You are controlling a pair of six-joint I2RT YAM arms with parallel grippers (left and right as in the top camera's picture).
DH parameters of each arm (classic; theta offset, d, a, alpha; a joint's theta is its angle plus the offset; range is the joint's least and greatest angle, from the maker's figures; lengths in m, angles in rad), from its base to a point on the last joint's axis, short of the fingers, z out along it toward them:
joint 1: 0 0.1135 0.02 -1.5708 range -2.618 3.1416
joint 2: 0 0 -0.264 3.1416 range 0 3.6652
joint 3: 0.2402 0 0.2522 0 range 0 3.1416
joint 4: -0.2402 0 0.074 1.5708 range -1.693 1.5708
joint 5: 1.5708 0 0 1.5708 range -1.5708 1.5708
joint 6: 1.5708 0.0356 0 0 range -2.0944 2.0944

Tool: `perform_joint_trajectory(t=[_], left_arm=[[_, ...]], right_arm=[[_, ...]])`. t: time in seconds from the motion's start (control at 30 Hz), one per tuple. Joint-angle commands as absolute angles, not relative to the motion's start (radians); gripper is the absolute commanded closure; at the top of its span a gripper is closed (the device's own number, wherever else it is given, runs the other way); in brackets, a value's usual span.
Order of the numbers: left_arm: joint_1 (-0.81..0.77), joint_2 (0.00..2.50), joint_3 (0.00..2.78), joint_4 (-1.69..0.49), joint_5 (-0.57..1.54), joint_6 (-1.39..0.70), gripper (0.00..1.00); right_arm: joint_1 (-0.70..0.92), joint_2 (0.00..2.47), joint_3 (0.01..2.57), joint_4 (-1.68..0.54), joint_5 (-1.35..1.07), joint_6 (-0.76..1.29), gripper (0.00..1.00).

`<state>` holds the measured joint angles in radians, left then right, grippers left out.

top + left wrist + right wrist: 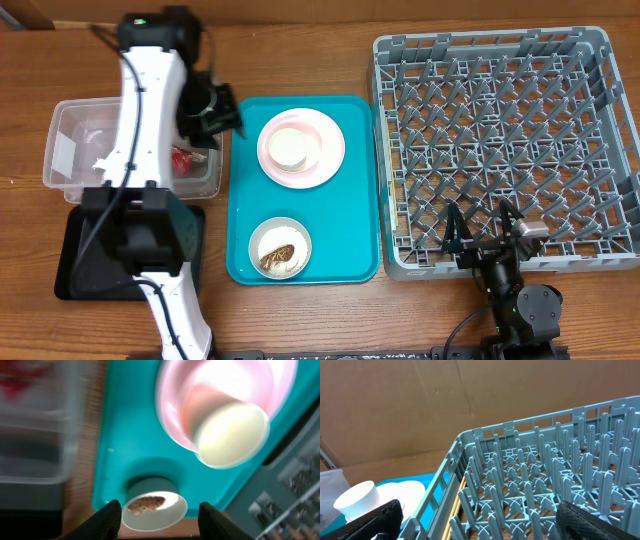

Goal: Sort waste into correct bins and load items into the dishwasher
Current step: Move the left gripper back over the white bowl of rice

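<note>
A clear tub holds a white napkin and a red wrapper, both partly hidden by my left arm. My left gripper is open and empty between the tub and the teal tray. A white cup stands on the pink plate, with a smaller pink dish seemingly under it. A white bowl holds brown food scraps. In the blurred left wrist view the bowl shows between my left gripper's fingers. My right gripper is open over the front edge of the dish rack.
The teal tray lies between the tub and the rack. A flat black tray lies at the front left, partly under my left arm. The right wrist view shows rack pegs, the cup and a cardboard wall behind.
</note>
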<state>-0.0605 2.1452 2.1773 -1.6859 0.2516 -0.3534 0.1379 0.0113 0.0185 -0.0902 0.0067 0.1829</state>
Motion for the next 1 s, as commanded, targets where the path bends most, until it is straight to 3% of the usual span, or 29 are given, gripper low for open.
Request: perform_joint_trajectory(t=[0.0, 0.17, 0.37, 0.43, 0.67, 0.73, 0.77, 0.97], left_arm=[[-0.160, 2.125, 2.174, -1.690, 0.289, -0.283, 0.48], [-0.274, 2.125, 2.173, -1.690, 0.288, -0.280, 0.51], [-0.329, 2.091, 2.173, -1.691, 0.329, -0.294, 0.76], [-0.326, 2.057, 2.173, -1.691, 0.340, -0.303, 0.76], [-0.334, 1.838, 2.159, -1.690, 0.223, -0.369, 0.60], [-0.334, 1.792, 2.122, -1.690, 0.196, -0.343, 0.45], [-0.334, 1.771, 2.090, -1.690, 0.166, -0.340, 0.43], [-0.334, 1.714, 1.840, -1.690, 0.128, -0.345, 0.46]], right_arm=[[0.134, 0.004, 0.009, -0.084, 0.006, 0.184, 0.00], [0.134, 0.004, 0.009, -0.084, 0.007, 0.184, 0.00], [0.134, 0.004, 0.009, -0.084, 0.007, 0.184, 0.00], [0.134, 0.004, 0.009, -0.084, 0.006, 0.184, 0.00], [0.134, 0.004, 0.009, -0.084, 0.007, 0.184, 0.00], [0.134, 0.004, 0.009, -0.084, 0.007, 0.184, 0.00], [0.134, 0.004, 0.009, -0.084, 0.007, 0.184, 0.00], [0.134, 0.004, 0.009, -0.084, 0.007, 0.184, 0.00]])
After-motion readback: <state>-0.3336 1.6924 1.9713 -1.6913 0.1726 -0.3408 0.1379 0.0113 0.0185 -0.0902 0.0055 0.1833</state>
